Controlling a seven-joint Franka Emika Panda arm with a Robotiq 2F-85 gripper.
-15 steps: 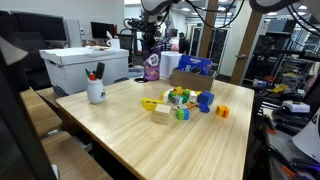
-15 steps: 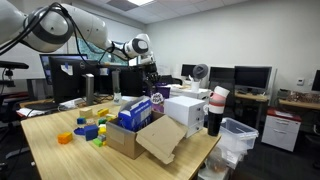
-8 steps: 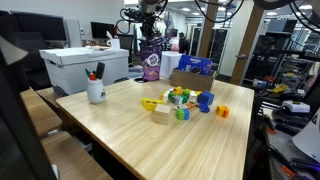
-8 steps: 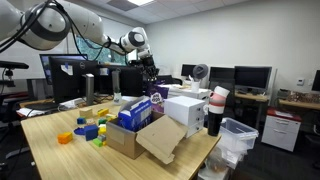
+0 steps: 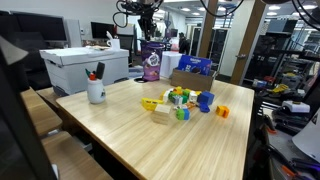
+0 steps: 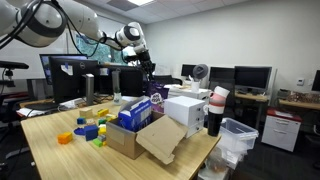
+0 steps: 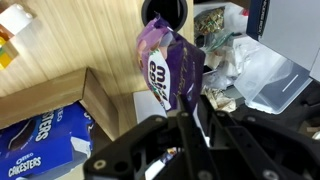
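Observation:
My gripper (image 7: 183, 112) has its two fingers close together, shut, with nothing between them. It hangs above a purple snack bag (image 7: 168, 65) that stands upright on the wooden table (image 5: 150, 135). In both exterior views the fingertips are right at the top of the bag (image 5: 152, 66) (image 6: 157, 99). The bag stands beside an open cardboard box (image 5: 185, 78) (image 6: 130, 138) that holds blue cookie packs (image 7: 35, 145).
Coloured toy blocks (image 5: 182, 100) (image 6: 88, 130) lie mid-table. A white mug with pens (image 5: 96, 91) and a white carton (image 5: 85, 65) stand nearby. A clear plastic bag lies in a bin (image 6: 236, 137) that stands off the table edge.
The arm has lifted and swung, and the gripper has risen by the purple bag. The bag and the other things have stayed in place.

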